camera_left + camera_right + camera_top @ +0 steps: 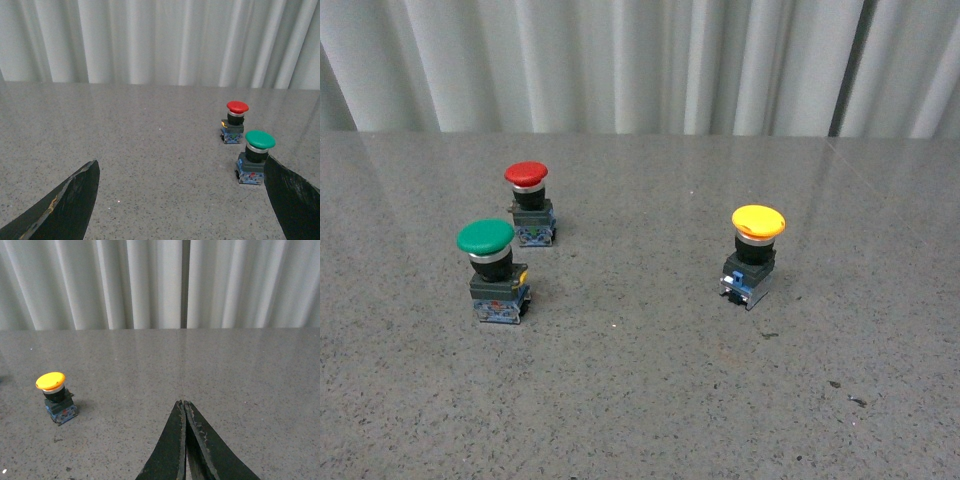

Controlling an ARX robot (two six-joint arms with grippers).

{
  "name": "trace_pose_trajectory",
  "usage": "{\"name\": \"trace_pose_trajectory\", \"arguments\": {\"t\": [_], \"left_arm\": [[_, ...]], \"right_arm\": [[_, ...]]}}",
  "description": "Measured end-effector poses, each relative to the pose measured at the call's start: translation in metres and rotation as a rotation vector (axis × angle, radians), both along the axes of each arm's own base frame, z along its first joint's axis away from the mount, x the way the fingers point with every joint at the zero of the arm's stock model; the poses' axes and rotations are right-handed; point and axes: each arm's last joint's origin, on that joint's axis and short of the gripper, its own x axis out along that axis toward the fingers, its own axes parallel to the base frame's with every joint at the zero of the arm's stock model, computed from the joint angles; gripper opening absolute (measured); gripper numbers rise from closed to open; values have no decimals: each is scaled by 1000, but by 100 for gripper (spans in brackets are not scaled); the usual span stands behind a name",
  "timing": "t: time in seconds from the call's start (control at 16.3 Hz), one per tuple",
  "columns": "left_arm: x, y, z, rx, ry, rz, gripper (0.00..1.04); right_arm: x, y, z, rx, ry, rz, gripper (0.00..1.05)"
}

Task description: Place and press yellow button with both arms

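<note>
1. Above the grey table [150, 150], the left gripper [182, 200] hangs with fingers spread wide, holding nothing, the green button [256, 156] just beside one finger.
2. The right gripper [185, 440] is pressed closed, empty.
3. The yellow button [754, 253] stands upright, well apart from the green and red button [529, 202].

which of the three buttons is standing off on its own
The yellow button, alone on the right side of the table in the front view. The green button and red button stand close together on the left.
</note>
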Motion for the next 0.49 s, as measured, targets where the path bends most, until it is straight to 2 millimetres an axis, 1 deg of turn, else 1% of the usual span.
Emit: {"name": "trace_pose_trajectory", "arguments": {"t": [0.49], "left_arm": [[0, 0, 0, 0, 1, 0, 98]], "right_arm": [[-6, 0, -11, 0, -10, 0, 2]]}}
